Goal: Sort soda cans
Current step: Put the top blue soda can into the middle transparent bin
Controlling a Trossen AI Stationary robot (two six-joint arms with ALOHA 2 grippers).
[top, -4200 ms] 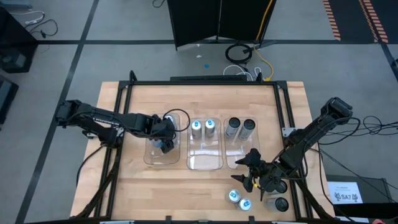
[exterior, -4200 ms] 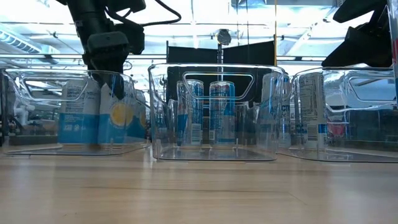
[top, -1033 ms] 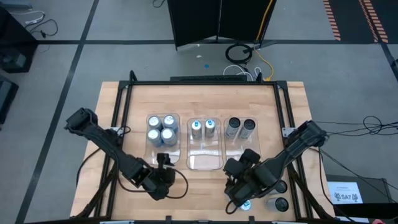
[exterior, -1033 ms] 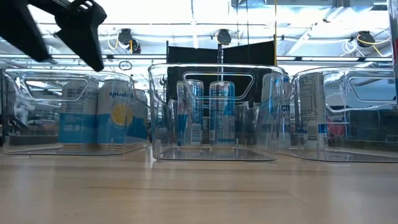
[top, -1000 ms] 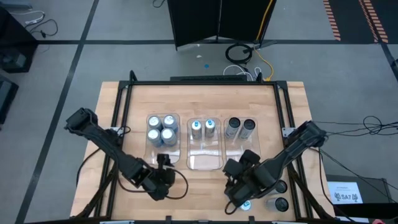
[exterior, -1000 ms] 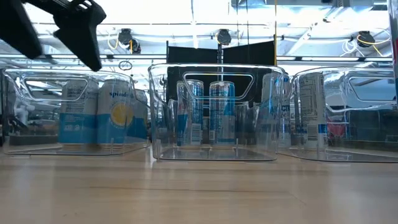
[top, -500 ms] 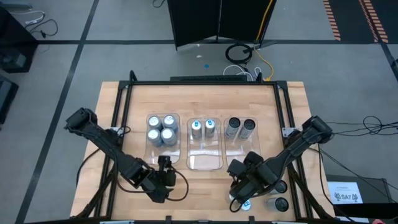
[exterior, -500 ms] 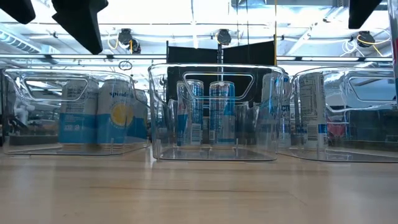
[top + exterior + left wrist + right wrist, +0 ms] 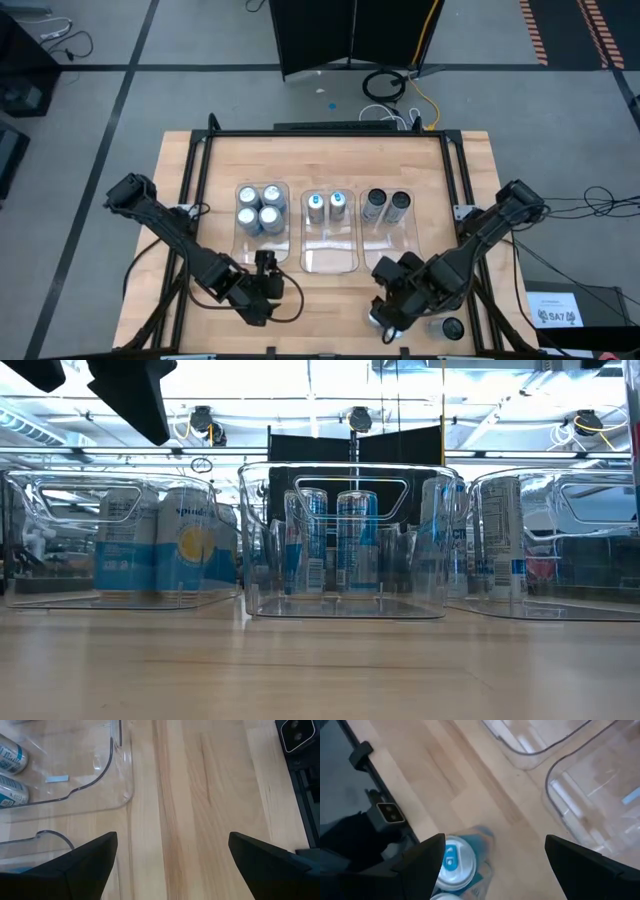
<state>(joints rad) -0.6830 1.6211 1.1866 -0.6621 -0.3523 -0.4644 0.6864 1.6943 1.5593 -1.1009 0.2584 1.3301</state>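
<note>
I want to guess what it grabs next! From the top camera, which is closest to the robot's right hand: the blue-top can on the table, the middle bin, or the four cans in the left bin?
1. Blue-top can, right beneath the right hand.
2. Middle bin, just beyond.
3. Four cans, in the left bin, farthest.
</note>
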